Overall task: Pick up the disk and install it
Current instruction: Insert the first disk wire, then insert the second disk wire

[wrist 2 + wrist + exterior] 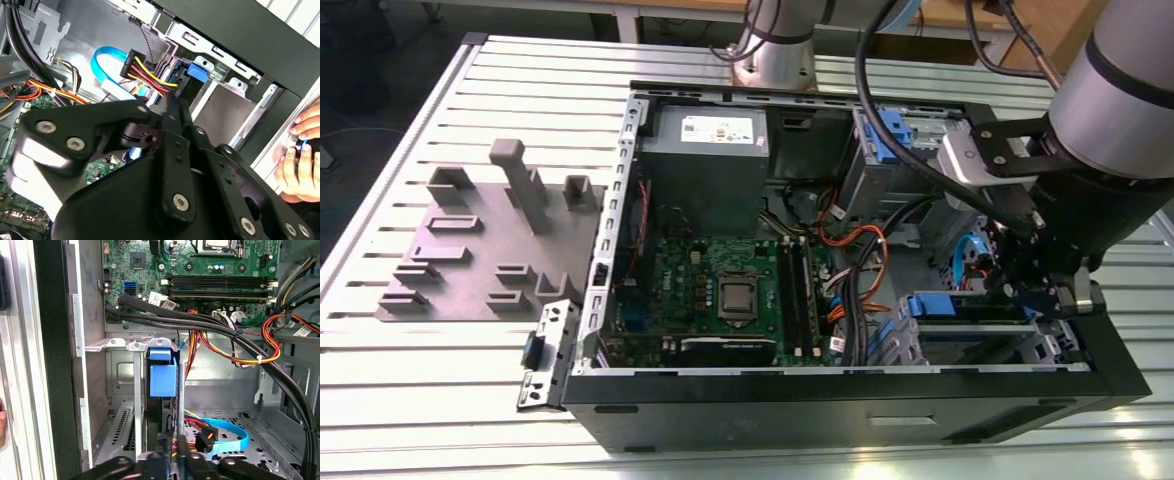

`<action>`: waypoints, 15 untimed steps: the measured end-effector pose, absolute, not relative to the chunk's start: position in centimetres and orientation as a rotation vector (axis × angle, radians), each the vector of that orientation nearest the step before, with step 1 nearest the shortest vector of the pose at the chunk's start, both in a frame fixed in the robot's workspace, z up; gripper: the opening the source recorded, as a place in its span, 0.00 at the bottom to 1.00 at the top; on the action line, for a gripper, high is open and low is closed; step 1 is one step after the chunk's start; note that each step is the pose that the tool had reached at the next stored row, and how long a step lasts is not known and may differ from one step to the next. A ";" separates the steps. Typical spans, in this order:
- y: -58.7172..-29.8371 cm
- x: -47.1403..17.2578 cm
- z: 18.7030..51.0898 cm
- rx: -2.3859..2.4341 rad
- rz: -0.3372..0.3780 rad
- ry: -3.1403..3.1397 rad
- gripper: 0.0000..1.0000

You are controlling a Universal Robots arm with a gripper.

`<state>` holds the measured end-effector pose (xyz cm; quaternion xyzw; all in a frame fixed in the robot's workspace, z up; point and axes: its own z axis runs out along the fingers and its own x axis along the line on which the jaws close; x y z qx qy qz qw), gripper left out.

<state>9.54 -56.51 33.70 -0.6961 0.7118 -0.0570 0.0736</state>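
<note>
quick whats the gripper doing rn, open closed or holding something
gripper: partly open, fingers still closing, down at the drive bay against the disk with its blue rails, which already sits in the bay.

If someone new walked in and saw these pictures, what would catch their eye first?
Probably the open computer case on the slatted table, its green motherboard exposed. Next, the arm's gripper reaching into the drive bay at the exterior view's right, where the disk with its blue rails sits in the metal cage. A person's hand rests outside the case.

Matt grey metal drive cage (120, 371)
</note>
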 end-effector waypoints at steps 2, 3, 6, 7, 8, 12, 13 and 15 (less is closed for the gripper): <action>-56.5 9.5 33.7 -2.090 -0.171 2.137 0.11; -56.5 9.5 33.7 -2.090 -0.171 2.137 0.11; -56.5 9.5 33.7 -2.090 -0.171 2.137 0.11; -56.5 9.5 33.7 -2.090 -0.171 2.137 0.11; -56.5 9.5 33.7 -2.090 -0.171 2.137 0.11; -56.5 9.5 33.7 -2.090 -0.171 2.138 0.11; -56.5 9.5 33.7 -2.090 -0.171 2.138 0.11; -56.5 9.5 33.7 -2.090 -0.171 2.138 0.11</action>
